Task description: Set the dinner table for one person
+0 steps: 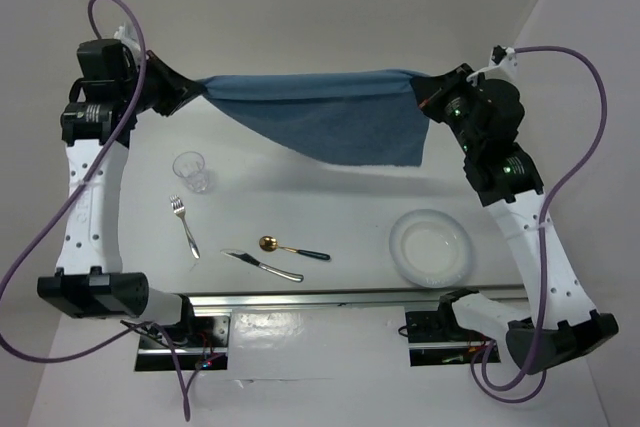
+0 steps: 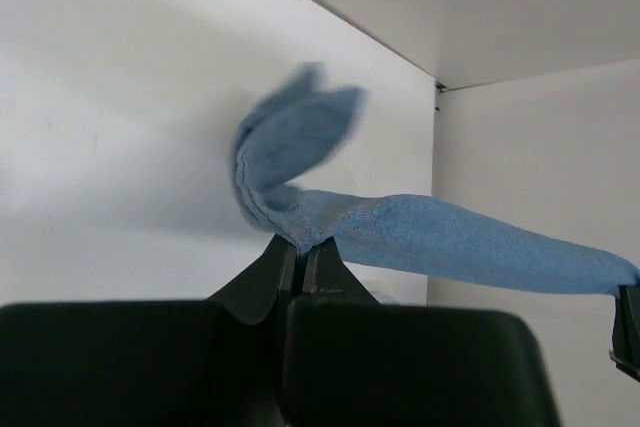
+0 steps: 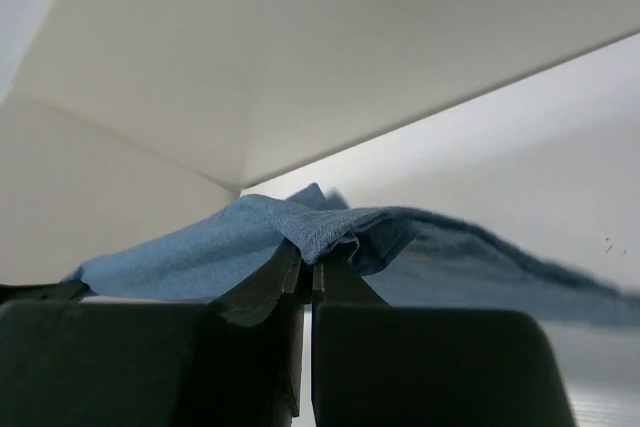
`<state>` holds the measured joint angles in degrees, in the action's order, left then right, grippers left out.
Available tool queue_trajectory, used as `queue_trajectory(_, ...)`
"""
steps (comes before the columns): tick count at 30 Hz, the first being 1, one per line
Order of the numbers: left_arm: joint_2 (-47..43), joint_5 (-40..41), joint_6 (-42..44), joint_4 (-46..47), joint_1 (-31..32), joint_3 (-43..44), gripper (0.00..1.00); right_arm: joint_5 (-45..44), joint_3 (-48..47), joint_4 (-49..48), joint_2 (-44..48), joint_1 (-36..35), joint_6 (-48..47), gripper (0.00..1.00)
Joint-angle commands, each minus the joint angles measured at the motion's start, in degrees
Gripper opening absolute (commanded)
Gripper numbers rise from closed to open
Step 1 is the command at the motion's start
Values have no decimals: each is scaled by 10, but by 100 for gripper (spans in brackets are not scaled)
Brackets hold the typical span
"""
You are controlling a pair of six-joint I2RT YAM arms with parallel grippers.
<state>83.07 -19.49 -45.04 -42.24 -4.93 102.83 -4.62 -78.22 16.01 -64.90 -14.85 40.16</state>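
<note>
Above the far half of the table, pinched a blue terry-cloth placemat (image 1: 320, 119) by its two upper corners: left gripper (image 1: 203, 88) closed tight on one, right gripper (image 1: 421, 99) closed tight on the other. Held it stretched between them, top edge taut, lower edge sagging and apparently off the surface. Looked soft, light and limp, likely to fold or slide out if either pinch loosened; seemed best taken at the corners, as shown. Hung over the large matte-white dinner table (image 1: 330, 202), flat and rigid, with a silver metal rail (image 1: 350, 298) along its near edge. Shared that top with a clear drinking glass (image 1: 190, 171) near the left arm and a silver fork (image 1: 184, 225) just nearer the rail; then a silver knife (image 1: 262, 264) beside a gold-bowled, dark-handled spoon (image 1: 293, 248); to the right, a round white plate (image 1: 402, 229). Judged the glass fragile and the likeliest thing to be snagged by the cloth's left side on lowering.
</note>
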Motion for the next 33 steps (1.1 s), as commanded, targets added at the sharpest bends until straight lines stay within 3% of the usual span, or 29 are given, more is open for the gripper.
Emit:
queue_trajectory(1,-42,-19,9,26,-17,-10,0,-7,-33,55,9,3,-35,0)
queue_trajectory(6,-50,-40,14,8,-24,-3,0,3,-52,77,9,3,-41,0)
queue_trajectory(13,29,-71,14,65,-24,-3,0,16,-59,7,-60,8,-60,0)
queue_trajectory(17,152,-161,46,74,-24,94,0,51,-91,-51,-139,37,-65,0)
queue_trajectory(20,264,-207,57,58,-24,221,0,80,-129,-87,-210,62,-60,0)
queue_trajectory(25,338,-251,51,58,-29,361,0,103,-142,-161,-255,83,-42,0)
queue_trajectory(30,308,-260,50,92,-34,286,0,116,-86,-187,-233,94,-42,0)
queue_trajectory(33,251,-253,67,109,-39,175,0,110,-6,-193,-201,99,-37,0)
